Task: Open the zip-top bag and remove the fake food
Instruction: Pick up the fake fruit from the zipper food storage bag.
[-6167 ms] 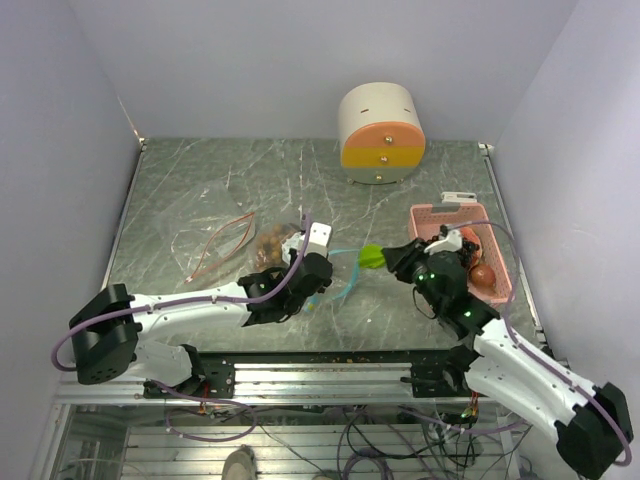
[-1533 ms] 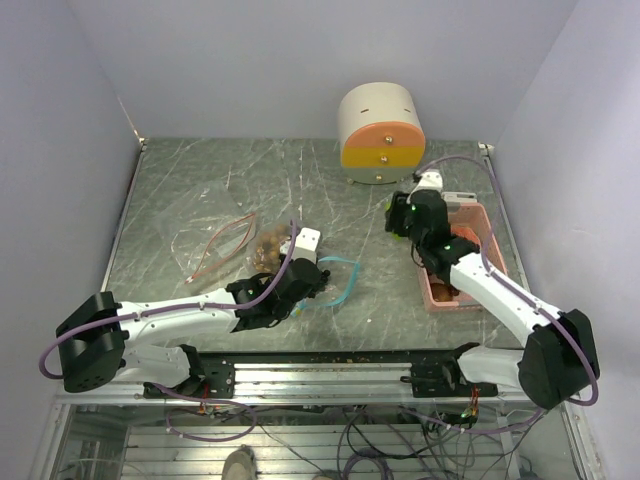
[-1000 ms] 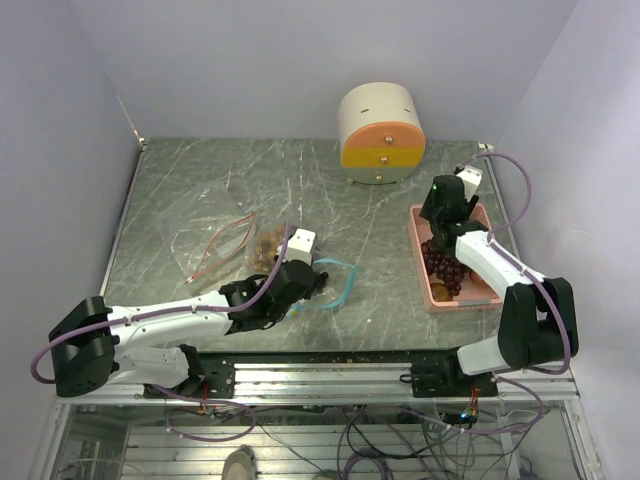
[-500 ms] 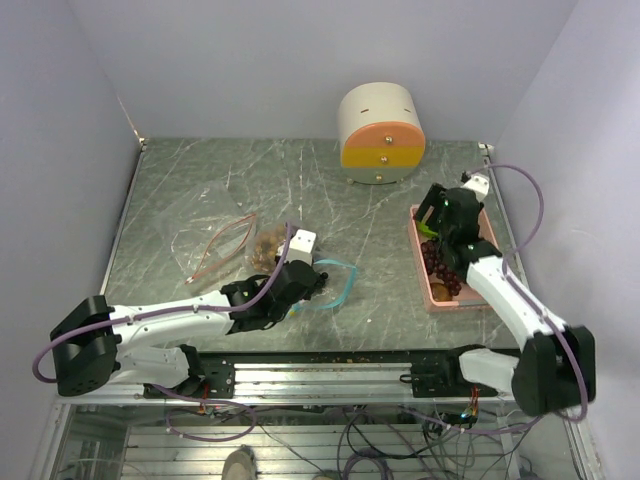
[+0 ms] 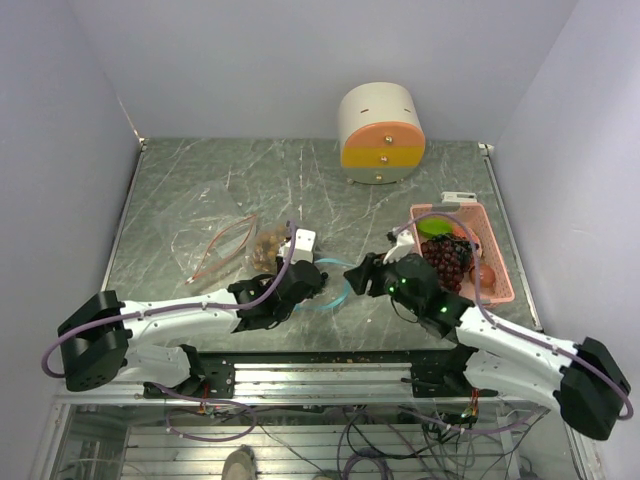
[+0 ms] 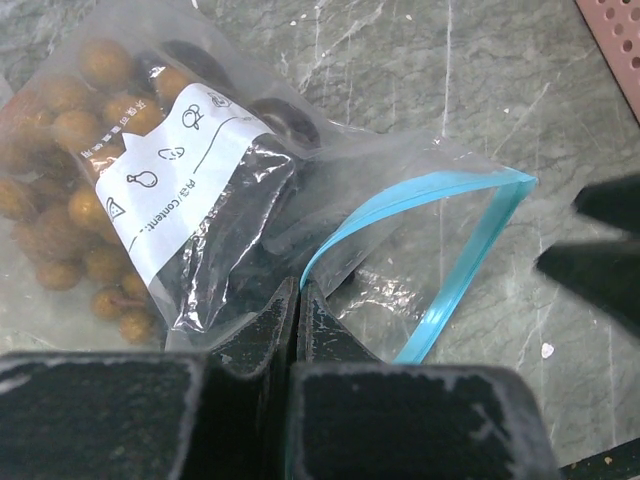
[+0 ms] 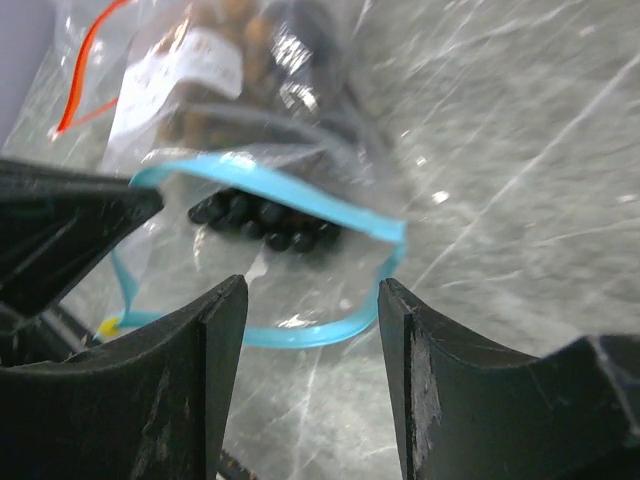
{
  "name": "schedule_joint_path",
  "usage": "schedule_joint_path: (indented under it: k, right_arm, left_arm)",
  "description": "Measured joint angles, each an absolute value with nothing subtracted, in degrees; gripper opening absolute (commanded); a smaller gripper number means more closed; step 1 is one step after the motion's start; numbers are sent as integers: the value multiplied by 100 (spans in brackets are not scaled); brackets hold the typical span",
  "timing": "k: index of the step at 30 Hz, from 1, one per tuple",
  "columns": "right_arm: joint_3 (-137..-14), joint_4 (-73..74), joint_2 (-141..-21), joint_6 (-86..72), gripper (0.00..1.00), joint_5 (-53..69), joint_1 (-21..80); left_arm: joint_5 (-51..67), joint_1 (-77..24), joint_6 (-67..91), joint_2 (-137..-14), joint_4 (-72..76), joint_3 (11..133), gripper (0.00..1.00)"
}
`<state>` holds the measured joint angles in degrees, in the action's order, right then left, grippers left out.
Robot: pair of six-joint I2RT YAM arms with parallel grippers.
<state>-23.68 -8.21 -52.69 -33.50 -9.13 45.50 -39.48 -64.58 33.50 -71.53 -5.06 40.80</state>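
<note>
On the marble table (image 5: 200, 170), your left gripper (image 6: 298, 297) pinched the bag (image 6: 200, 160) by its edge while your right gripper (image 7: 310, 295) gaped at its mouth.

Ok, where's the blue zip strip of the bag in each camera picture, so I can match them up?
Top external: the blue zip strip sits at lower centre of the picture.
Left wrist: right of centre, looped open.
Right wrist: across the middle, looped open.
Shared landmark: the tan grapes inside the bag, beyond the strip.
</note>
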Motion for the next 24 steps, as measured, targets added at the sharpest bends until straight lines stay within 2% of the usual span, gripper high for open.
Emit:
schedule_joint_path:
  k: [6, 14, 20, 24]
  right_arm:
    - [-2327, -1653, -6392, -3540, 54, -810, 5225]
    - [-2744, -2368, -7723, -3601, 54, -939, 5553]
    - [-3236, -2733, -8646, -3533, 69, -1194, 5575]
    - [-3358, -2934, -9148, -3380, 74, -1514, 5590]
  left_arm:
    - [-3990, -6460, 3588, -7212, -349, 4082, 7]
    - [-3997, -6466, 3830, -7078, -196, 3922, 7]
    - [-4018, -6560, 3962, -7059, -161, 3854, 7]
    - [-4128, -6573, 3999, -7050, -187, 3811, 7]
